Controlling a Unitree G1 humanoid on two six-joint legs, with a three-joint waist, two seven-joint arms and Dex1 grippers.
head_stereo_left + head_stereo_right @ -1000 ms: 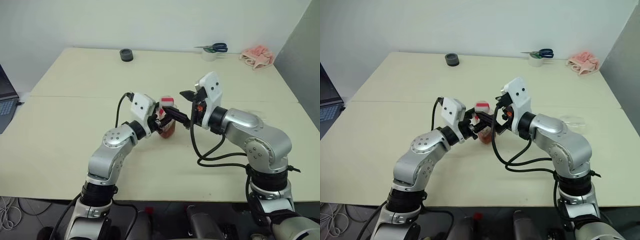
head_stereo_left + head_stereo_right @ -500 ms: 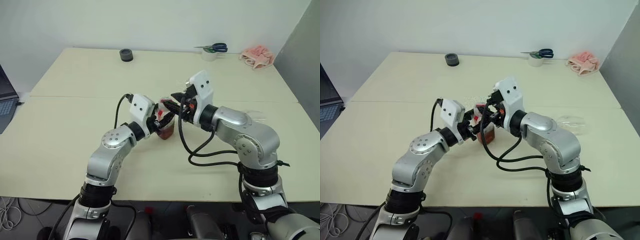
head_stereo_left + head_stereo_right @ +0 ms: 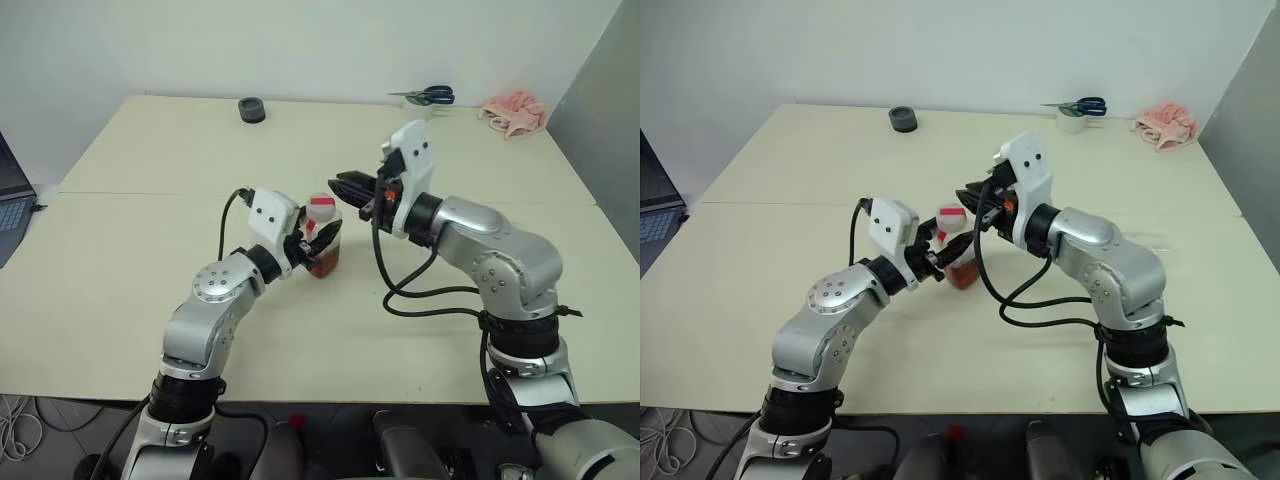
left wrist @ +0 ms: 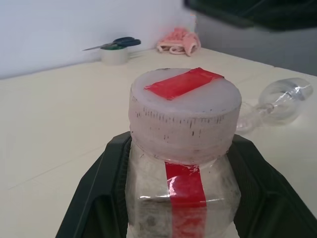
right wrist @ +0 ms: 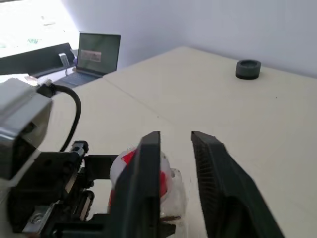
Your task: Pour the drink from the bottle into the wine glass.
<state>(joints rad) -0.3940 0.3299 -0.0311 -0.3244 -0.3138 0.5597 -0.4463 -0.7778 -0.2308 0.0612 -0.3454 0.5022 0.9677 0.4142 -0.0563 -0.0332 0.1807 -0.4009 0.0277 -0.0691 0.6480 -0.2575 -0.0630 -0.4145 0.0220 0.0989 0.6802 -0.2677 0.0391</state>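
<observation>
Bottle [image 3: 324, 236] upright near the middle of the bench [image 3: 130, 250], squeezed tight between the jaws of the left gripper [image 3: 312, 243], cap still on, brown drink [image 3: 326, 264] low inside. Just above the cap and not touching it, right gripper [image 3: 346, 184] with jaws a little apart, nothing between them. Wine glass [image 4: 277, 101] lying on its side toward the right edge.

Clear glossy plastic bottle [image 4: 183, 163] with ribbed white cap [image 4: 185, 116], matt cream table [image 3: 150, 240], ridged black gripper [image 5: 176, 163] pads.
</observation>
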